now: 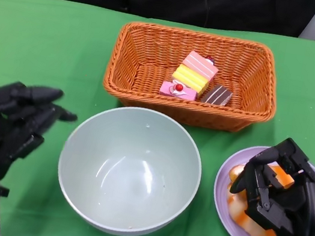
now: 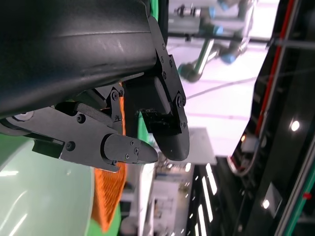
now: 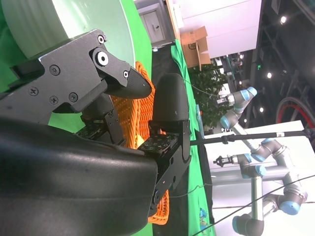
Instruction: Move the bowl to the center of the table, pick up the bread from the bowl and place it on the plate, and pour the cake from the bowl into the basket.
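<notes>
Right hand [image 1: 282,189] hangs over round lilac plate [image 1: 224,197] near surface's right edge, fingers curled loosely above orange-glazed bread [image 1: 238,207] lying on it; actual grip unclear. Left hand [image 1: 6,125] empty, fingers partly closed, just beside empty pale-green bowl [image 1: 130,171] at centre. Toy cake pieces [image 1: 193,78] inside orange wicker basket [image 1: 186,108], toward far edge.

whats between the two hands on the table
The empty pale green bowl sits between the left hand and right hand, clearest in the head view.
</notes>
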`<state>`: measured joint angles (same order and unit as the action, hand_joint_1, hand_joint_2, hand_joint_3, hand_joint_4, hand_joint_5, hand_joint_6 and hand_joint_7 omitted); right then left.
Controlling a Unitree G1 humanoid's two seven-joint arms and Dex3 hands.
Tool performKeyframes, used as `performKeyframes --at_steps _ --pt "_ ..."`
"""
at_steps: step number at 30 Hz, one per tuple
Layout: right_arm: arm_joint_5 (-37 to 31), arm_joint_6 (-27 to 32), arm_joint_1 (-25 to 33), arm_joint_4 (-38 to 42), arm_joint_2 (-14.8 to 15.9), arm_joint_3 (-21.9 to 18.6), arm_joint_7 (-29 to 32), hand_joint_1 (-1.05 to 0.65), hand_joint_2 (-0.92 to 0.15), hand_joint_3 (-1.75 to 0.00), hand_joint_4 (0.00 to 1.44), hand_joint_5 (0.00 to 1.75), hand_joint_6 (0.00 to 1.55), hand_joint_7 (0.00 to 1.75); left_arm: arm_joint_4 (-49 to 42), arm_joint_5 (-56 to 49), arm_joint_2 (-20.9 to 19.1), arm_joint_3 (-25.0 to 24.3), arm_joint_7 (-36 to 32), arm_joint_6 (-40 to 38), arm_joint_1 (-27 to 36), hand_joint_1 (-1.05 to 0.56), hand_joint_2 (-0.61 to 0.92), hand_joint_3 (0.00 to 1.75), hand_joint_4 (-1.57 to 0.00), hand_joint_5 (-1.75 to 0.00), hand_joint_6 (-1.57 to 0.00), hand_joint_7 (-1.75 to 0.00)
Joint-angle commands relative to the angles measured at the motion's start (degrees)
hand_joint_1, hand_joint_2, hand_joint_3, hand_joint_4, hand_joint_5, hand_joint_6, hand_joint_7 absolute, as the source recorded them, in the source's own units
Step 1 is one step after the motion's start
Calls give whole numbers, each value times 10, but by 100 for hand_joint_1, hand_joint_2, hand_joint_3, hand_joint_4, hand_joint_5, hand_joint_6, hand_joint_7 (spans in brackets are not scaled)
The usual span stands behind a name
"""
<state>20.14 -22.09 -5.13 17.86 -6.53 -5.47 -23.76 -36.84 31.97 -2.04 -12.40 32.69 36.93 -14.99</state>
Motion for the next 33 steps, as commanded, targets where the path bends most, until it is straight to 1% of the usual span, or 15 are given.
performKeyframes --at_steps 1,3,6,9,14,19,25,29,31,33 --pt "14 17 12 -27 9 -1 -7 -11 -60 -102 75 169 62 139 28 -9 -7 10 38 -31 31 -15 92 21 -81 -125 -105 -79" --pt "10 15 16 -36 12 0 -10 -11 -61 -101 75 168 62 138 39 -15 -5 14 53 -38 45 -13 92 23 -82 -126 -105 -85" --pt "4 -1 20 -43 16 1 -18 -9 -62 -101 74 168 61 138 58 -20 1 18 64 -45 62 -13 92 23 -84 -126 -103 -87" --pt "-5 -14 24 -50 20 5 -24 -10 -59 -104 74 169 59 141 80 -21 5 22 70 -63 76 -10 92 27 -85 -130 -101 -92" --pt "-4 -14 34 -69 28 15 -38 -14 -56 -102 72 171 58 144 103 -24 11 25 79 -73 94 -9 92 30 -84 -135 -98 -98" --pt "-3 -15 38 -74 29 20 -41 -13 -57 -98 73 169 61 142 111 -25 13 23 82 -73 98 -10 92 31 -82 -138 -96 -102" --pt "-6 -20 36 -76 27 22 -38 -13 -54 -104 73 168 62 141 117 -29 10 22 80 -77 98 -10 92 30 -81 -138 -93 -104" --pt "-7 -20 36 -78 26 23 -36 -15 -54 -103 73 168 61 141 123 -35 9 24 74 -81 98 -14 92 26 -80 -138 -92 -105" --pt "-4 -19 34 -77 29 23 -41 -15 -55 -103 72 169 60 142 125 -37 11 24 71 -83 97 -13 92 27 -81 -139 -92 -106" --pt "-6 -13 33 -80 32 23 -41 -15 -56 -102 72 170 60 143 127 -37 13 25 70 -87 95 -10 92 32 -81 -140 -92 -107"
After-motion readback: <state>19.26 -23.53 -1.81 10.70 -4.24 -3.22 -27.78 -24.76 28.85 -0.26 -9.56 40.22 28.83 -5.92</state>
